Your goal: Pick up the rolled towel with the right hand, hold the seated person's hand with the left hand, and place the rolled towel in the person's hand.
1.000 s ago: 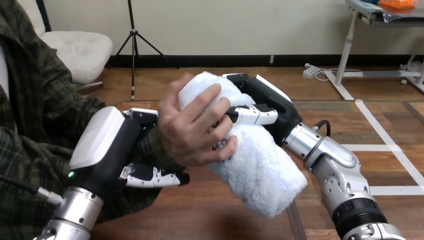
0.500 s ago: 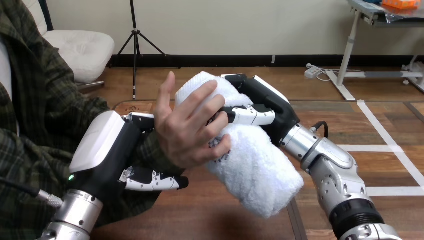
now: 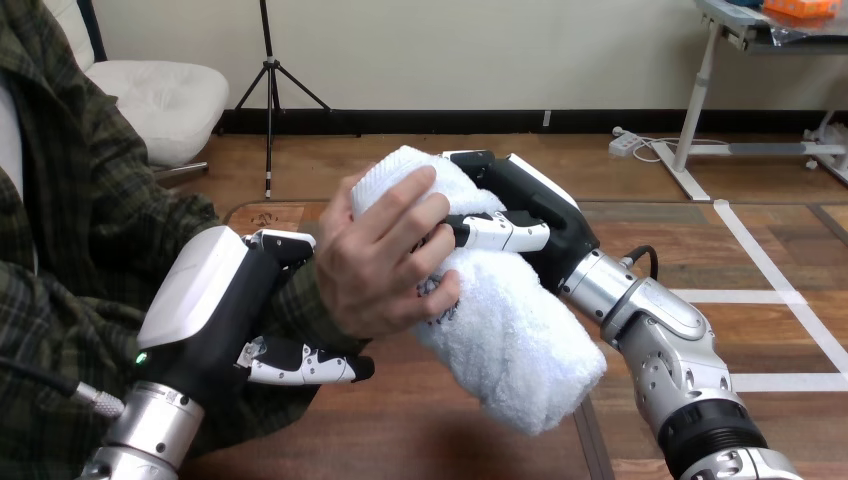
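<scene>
Head view: right hand point(image 3: 520, 215) and person's hand point(image 3: 385, 265) grip rolled towel point(image 3: 510, 335); left hand point(image 3: 215, 300) is empty, over person's forearm point(image 3: 300, 300).

rolled towel point(image 3: 515, 345) white | left robot hand point(image 3: 213, 300) black, white shell | table point(image 3: 400, 435) brown wood

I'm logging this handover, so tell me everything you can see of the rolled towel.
The rolled towel is white, thick terry-looking cloth wound into a fat cylinder. It is tilted, with its upper end far and left and its lower end near and right. The right hand grips its upper half from the far side, fingers curled round it. The person's hand wraps over the same part from the left. Whether its lower end touches the table I cannot tell.
</scene>
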